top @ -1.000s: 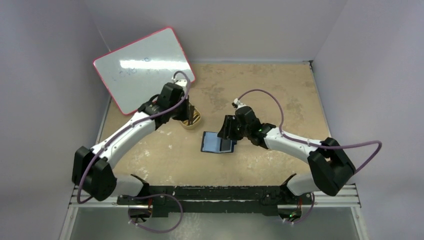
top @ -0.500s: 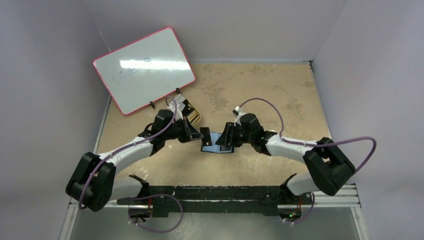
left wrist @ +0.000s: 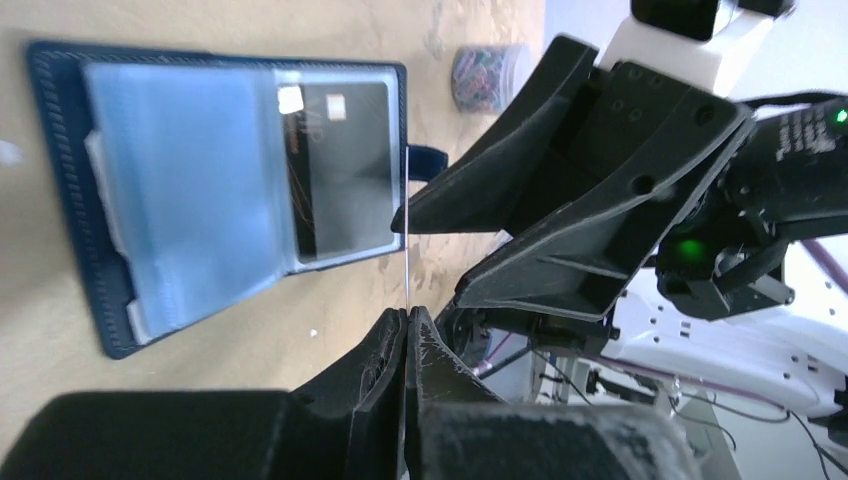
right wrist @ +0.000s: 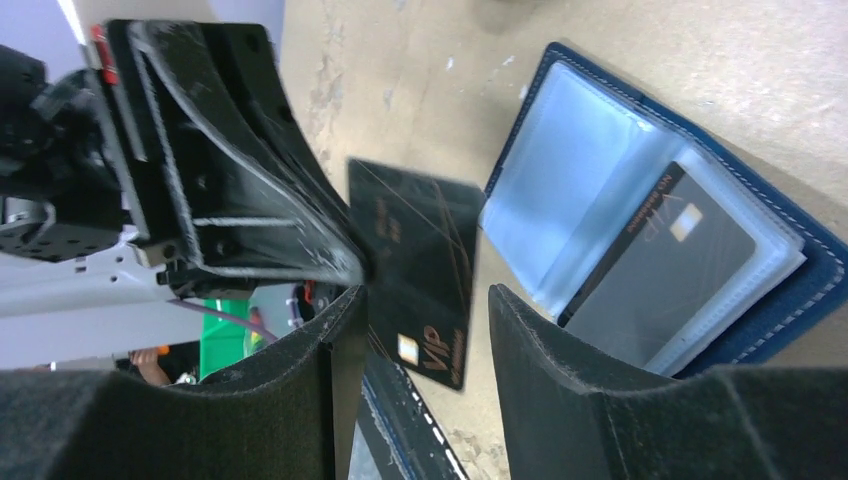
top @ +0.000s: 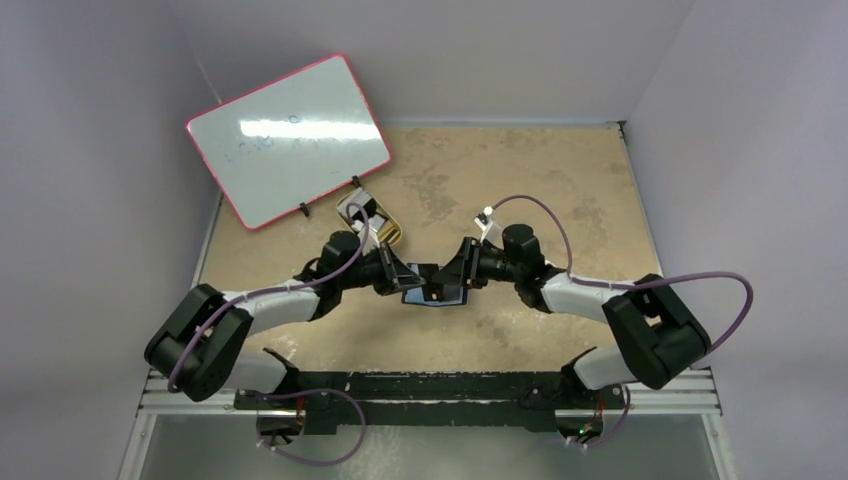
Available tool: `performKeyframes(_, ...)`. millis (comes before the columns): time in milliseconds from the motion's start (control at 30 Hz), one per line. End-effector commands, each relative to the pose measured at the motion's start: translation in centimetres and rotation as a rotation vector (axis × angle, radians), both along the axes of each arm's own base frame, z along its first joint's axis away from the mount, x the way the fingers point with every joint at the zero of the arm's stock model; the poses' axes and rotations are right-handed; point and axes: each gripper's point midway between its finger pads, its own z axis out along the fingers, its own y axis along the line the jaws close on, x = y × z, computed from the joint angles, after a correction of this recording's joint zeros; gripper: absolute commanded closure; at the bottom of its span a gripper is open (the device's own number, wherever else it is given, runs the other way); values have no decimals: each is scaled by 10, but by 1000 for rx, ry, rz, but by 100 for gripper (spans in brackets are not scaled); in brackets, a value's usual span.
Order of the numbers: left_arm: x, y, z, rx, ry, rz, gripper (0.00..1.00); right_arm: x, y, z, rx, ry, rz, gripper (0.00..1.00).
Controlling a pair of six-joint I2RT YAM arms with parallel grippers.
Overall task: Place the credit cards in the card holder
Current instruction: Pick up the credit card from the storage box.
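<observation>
The navy card holder lies open on the table, with one dark credit card in its right glossy pocket; both also show in the right wrist view, the holder and the card. My left gripper is shut on a second black credit card marked VIP. In the left wrist view this card is a thin edge-on line. My right gripper is open just above the holder, and the held card's free end shows between its fingers.
A gold rectangular tin stands behind the left arm. A pink-rimmed whiteboard leans at the back left. A small clear pot of coloured clips stands beyond the holder. Pale walls close in the table.
My left arm has swung from the gold tin to the holder, carrying the black card. My right gripper has lifted off the holder and tilted toward the card.
</observation>
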Motion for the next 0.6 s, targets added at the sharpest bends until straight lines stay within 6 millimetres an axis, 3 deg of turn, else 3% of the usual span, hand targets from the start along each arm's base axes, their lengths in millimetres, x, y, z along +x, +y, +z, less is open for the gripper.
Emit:
performKeyframes(0,-11,-23,15,-105,-42,-55,100,-1,10,28,84,-81,74,50)
performKeyframes(200,-12,-32,21,-139,-57,-53,100,-2,12,24,90,-60,87,50)
performKeyframes(400,-11,-24,19,-81,-86,-33,100,-2,8,27,90,-69,72,54)
performKeyframes(567,-16,-20,27,-74,-129,-50,100,-3,4,29,90,-77,75,49)
